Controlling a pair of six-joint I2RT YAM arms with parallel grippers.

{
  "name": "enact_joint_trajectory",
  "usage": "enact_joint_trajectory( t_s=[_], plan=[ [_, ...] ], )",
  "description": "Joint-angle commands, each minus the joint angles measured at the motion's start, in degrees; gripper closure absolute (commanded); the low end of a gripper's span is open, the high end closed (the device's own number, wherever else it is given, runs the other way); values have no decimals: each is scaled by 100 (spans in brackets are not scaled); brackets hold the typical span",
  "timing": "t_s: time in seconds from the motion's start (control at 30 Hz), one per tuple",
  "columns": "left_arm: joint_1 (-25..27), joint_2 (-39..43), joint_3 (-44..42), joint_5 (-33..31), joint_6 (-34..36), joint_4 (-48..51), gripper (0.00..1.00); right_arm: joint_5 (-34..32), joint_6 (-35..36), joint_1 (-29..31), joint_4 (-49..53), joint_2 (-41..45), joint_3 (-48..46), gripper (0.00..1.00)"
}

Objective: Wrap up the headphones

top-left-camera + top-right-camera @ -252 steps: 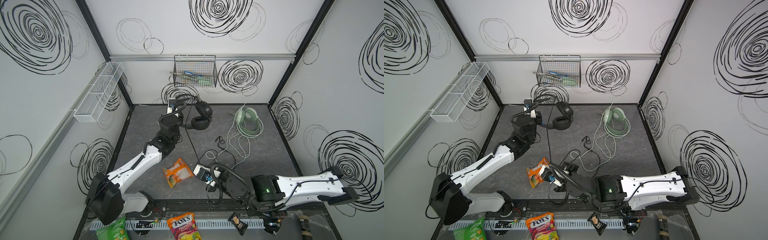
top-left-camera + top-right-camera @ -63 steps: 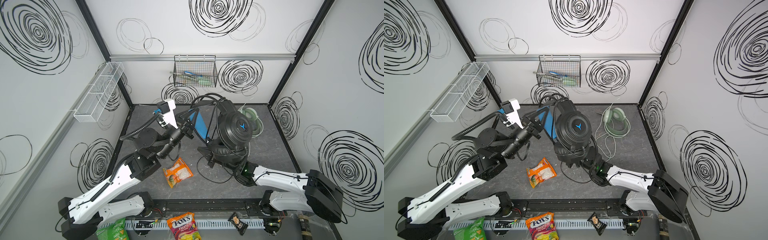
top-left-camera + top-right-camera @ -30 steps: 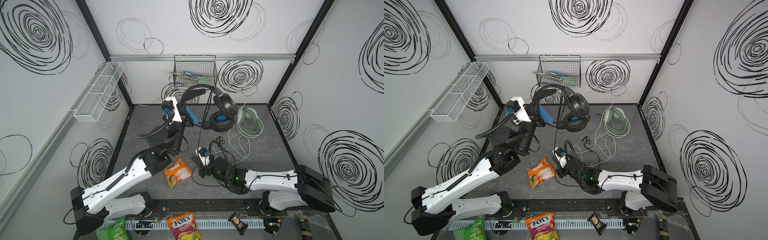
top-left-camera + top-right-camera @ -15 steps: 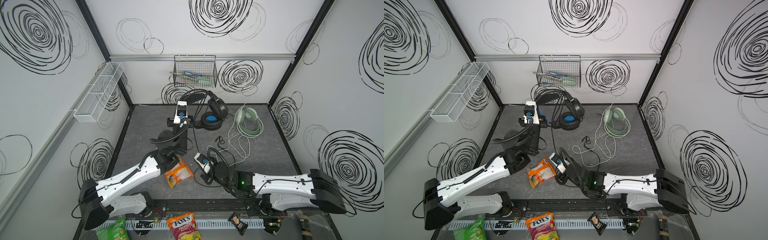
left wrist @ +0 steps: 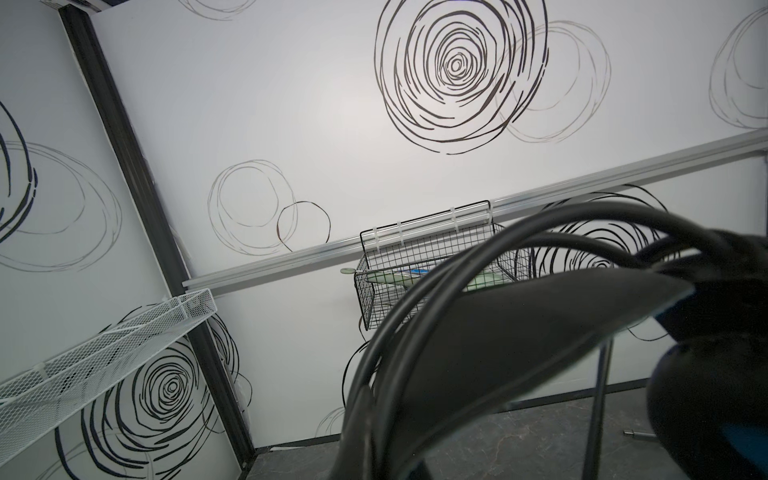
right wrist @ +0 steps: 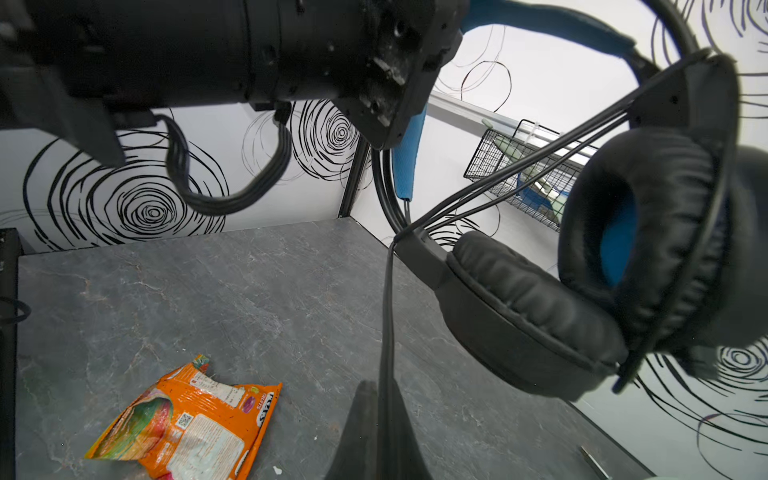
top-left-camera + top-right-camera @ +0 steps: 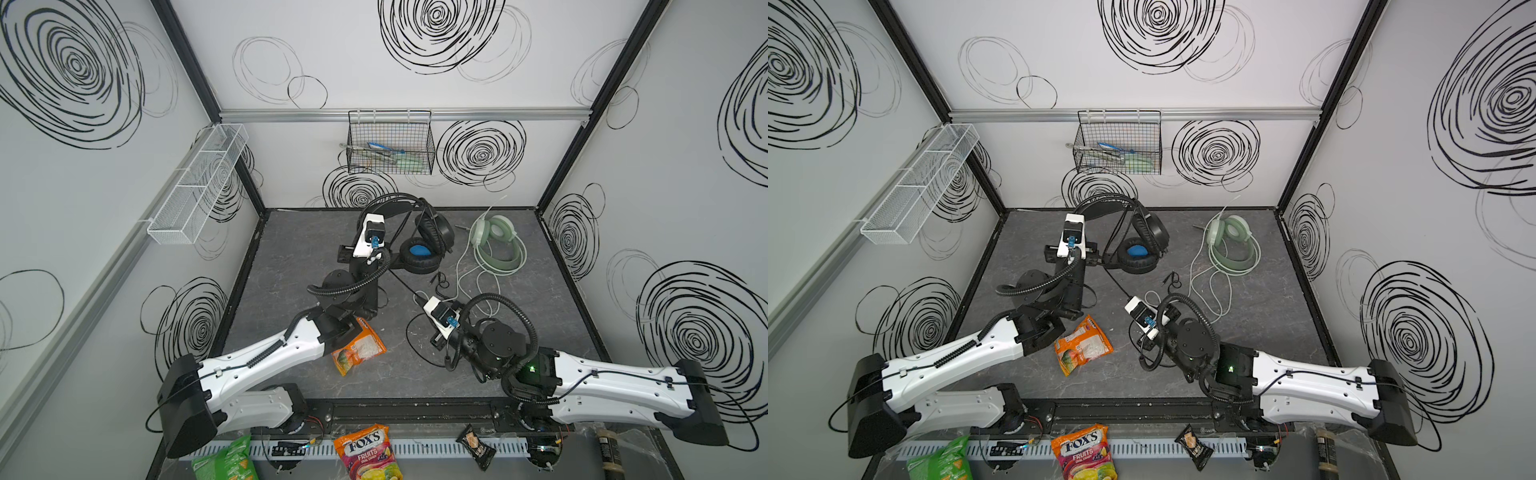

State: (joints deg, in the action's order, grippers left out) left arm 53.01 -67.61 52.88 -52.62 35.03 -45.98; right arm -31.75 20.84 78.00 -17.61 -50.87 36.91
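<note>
Headphones update: the black headset (image 7: 424,245) was up in the air. Starting on the left, the left hand (image 7: 372,211) was clamped on the headband's left end and held the set high over the back of the worktop (image 7: 291,249); the lower cup hung well clear. Two seconds earlier the set had been hoisted close to the top cameras with the right hand just under it, and a second earlier it was partway down, so that lift pass looked finished. Several strands of black cable (image 6: 388,311) lay across the headband in both wrist views, against a single run about eight seconds earlier. My read is that at least one turn went on. The orange snack packet (image 7: 359,349) hadn't moved and lay just beside the left arm. In the centre, one strand ran taut from the set forward to the right hand (image 6: 382,415), which was pinched shut on it near front-centre. Slack was still looped on the worktop beside it, so more turns were probably needed. On the right, the mint headset (image 7: 496,245) lay flat at the back with its whitish cable (image 7: 457,276) loose, same as before and not yet started.
</note>
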Motion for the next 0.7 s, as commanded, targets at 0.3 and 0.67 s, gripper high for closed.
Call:
enact_joint_trajectory(
  t_s=[0.3,0.67],
  plan=[
    [51,-20,17,-730,304,-406,100,711,220,123,-201,123,117,100],
    [249,-173,254,-544,-2,862,100,486,539,506,-349,-11,358,100]
  ],
)
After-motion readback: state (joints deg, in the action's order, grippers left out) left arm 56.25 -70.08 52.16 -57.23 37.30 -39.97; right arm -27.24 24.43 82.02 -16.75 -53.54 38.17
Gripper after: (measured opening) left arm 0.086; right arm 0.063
